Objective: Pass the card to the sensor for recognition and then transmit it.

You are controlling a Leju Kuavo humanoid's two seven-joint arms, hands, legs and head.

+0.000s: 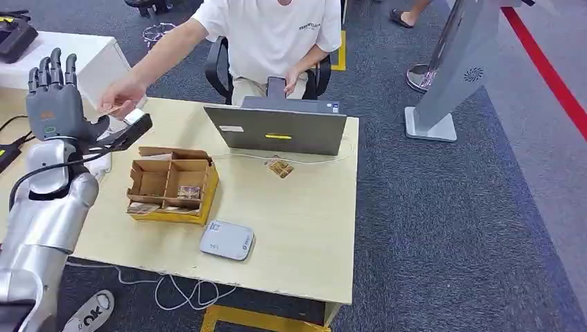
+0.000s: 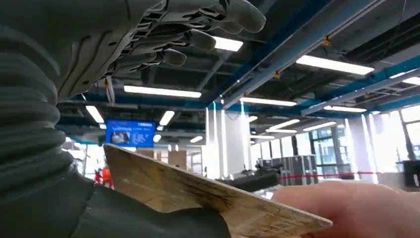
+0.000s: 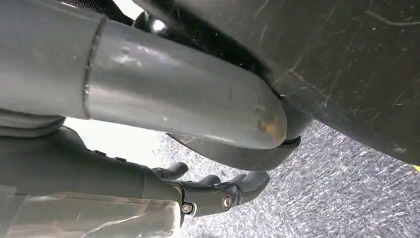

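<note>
The pale wooden desk [image 1: 304, 228] stands on dark grey carpet, a grey open laptop [image 1: 280, 128] at its far edge. Left of the laptop, the left hand [image 1: 55, 97] is raised, fingers [image 2: 198, 37] spread, thumb pressing the tan patterned card [image 2: 198, 198] while a person's hand [image 1: 121, 93] grips its other end. The handover looks under way; the thumb should release only once the person holds firmly. The right hand [image 3: 218, 191] hangs over the carpet, fingers loosely curled, holding nothing.

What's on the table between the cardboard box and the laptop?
Head view: mostly bare tabletop between the box and the laptop, crossed by a thin white cable.
</note>
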